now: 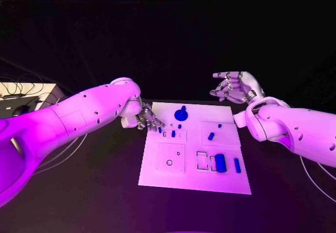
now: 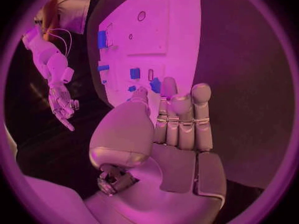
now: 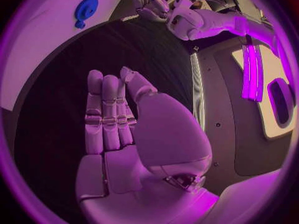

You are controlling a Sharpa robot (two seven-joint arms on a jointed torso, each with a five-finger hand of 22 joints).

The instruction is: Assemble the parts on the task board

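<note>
On the black table, the head view shows the flat white rectangular task board lying midway between the arms, with small glossy blue parts on it: a round blue knob near its far edge, a stubby blue peg near its middle, and a blue block and slim blue bar toward its near edge. Several outlined recesses look unfilled, so assembly seems barely begun. The silver left hand hangs at the board's far left corner, fingers loosely apart, holding nothing; the silver right hand hovers beyond the board's far right corner, fingers curved, empty. In the left wrist view, smooth metallic fingers curl toward the board. In the right wrist view, that hand is partly closed and empty, the knob on the board beyond.
</note>
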